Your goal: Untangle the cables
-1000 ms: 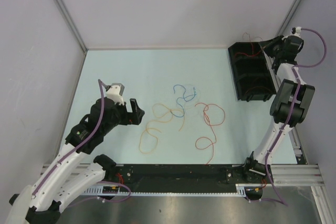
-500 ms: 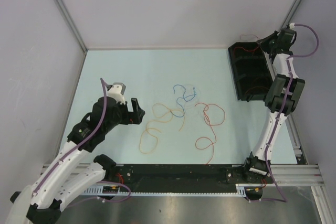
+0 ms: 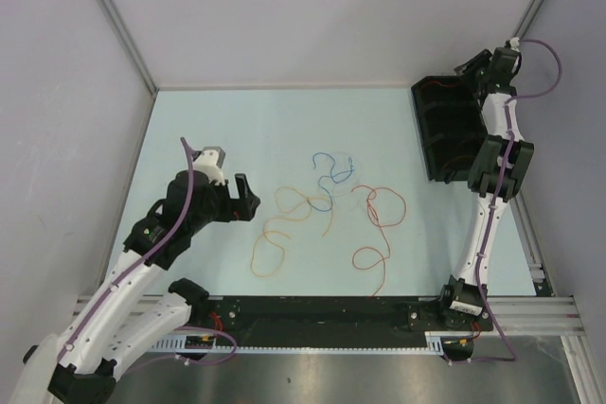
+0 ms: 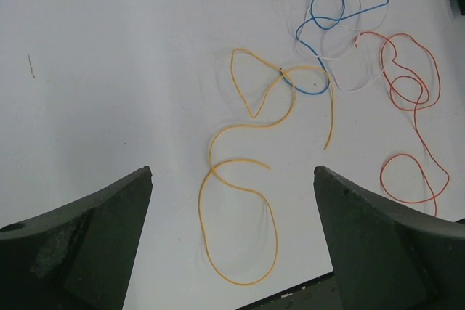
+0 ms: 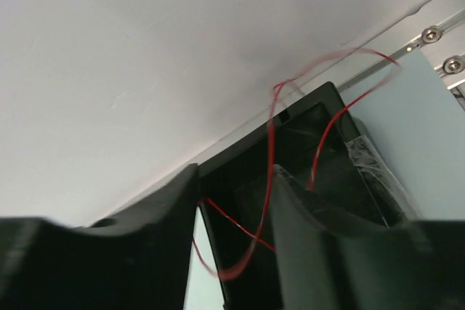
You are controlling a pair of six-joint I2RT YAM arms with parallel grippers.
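Drop-off step: right fingers (image 5: 290,201) half-open, red cable (image 5: 269,136) loose over tray (image 3: 445,144) at 2 o'clock. Left fingers (image 4: 109,215) wide open, empty; likely next, pinch yellow cable (image 4: 247,127).

Cables (image 3: 322,203) left of tray (image 3: 445,144)

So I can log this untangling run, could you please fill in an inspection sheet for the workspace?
Surface: pale blue table, flat.
Job's things: yellow cable, blue cable, white cable and orange-red cable lie loose mid-table, blue crossing yellow and white; red cable hangs at the right claw.
Clutter: black tray at the far right.
Claws: left claw open, empty; right claw over the tray, grip unclear.
Cables: lilac hose along each arm.
Surroundings: grey walls; metal rail in front.
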